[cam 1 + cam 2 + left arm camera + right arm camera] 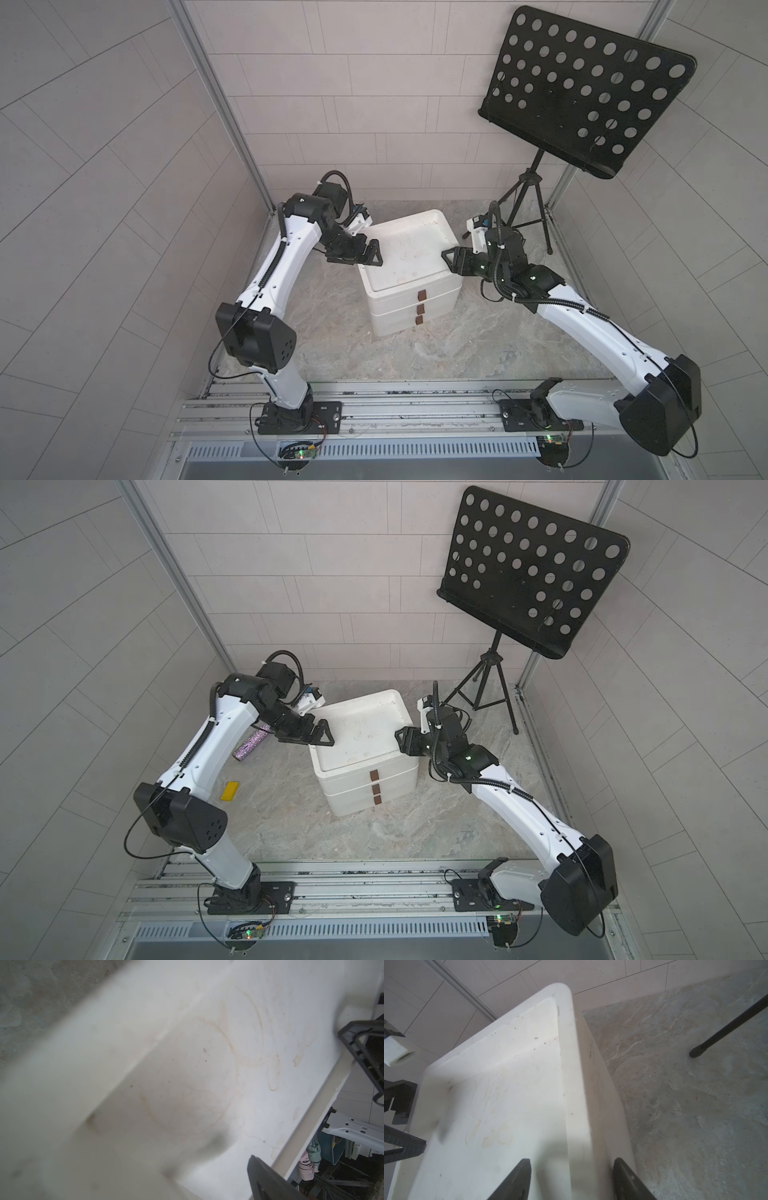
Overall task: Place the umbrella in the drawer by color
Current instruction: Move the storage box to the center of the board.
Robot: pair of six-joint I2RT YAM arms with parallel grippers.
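The right gripper [572,1159] has its two dark, wedge-shaped fingers [512,1180] apart, one on each side of the rounded right rim of the white drawer unit [395,299]. The wrist view shows them standing clear of the rim. Across the unit, the left gripper [370,255] hangs over the left edge of the top with its angular black jaws spread wide and nothing between them. In its own wrist view [296,1095] there is only the top's smooth plastic below, marked with faint brown rings and specks. The unit is a squat, round-cornered chest with a shallow sunken top. Its three drawers are stacked flush and closed, each with a small brown tab handle [421,295] on the front. It sits on a grey, marbled, stone-look tabletop [374,353]. In a top view a glittery purple folded umbrella [249,746], a slim tube, lies on that surface to the unit's left, partly under the left arm and well apart from the drawers. Nearer the arm's base lies a small flat yellow block [230,791]. Past the unit's far edge, the left wrist view catches a pink folded umbrella [305,1165] and a pale teal folded umbrella [313,1150], soft and creased, side by side. Behind the right arm stands a black perforated music stand [582,91] on a thin tripod.
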